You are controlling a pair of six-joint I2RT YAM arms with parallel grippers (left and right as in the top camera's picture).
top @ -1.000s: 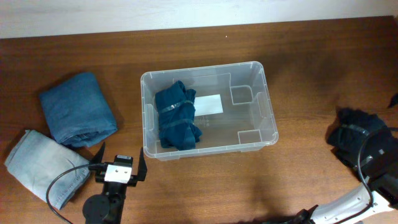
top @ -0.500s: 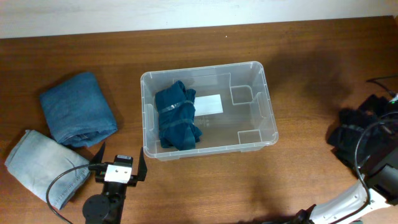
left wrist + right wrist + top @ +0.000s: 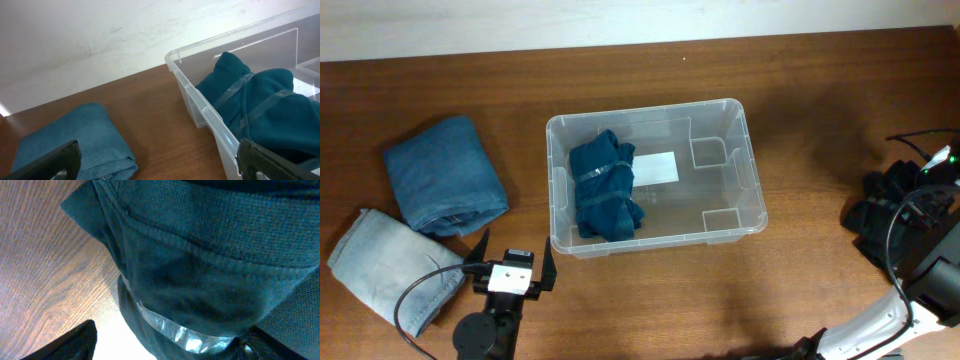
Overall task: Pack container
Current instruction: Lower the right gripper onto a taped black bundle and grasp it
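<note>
The clear container [image 3: 645, 115] stands mid-table with a teal taped bundle [image 3: 605, 190] in its left half and a white label [image 3: 657, 167] on its bottom. Its far-left corner and that teal bundle [image 3: 265, 110] also show in the left wrist view. My left gripper [image 3: 513, 252] is open and empty in front of the container's left corner. At the far right, my right gripper [image 3: 170, 345] is open, straddling a dark taped garment bundle [image 3: 200, 270]. The right finger touches the bundle; a gap shows by the left finger. From overhead my right arm [image 3: 930, 250] covers part of that dark bundle [image 3: 880, 205].
A folded blue cloth [image 3: 445, 175] lies left of the container, and it also shows in the left wrist view [image 3: 65, 140]. A folded light denim piece [image 3: 385, 265] lies in front of the blue cloth, near the table's left edge. A pale wall borders the table's far side.
My right arm has moved left and down over the dark bundle and now covers more of it. The left arm, the container and the cloths have not moved.
</note>
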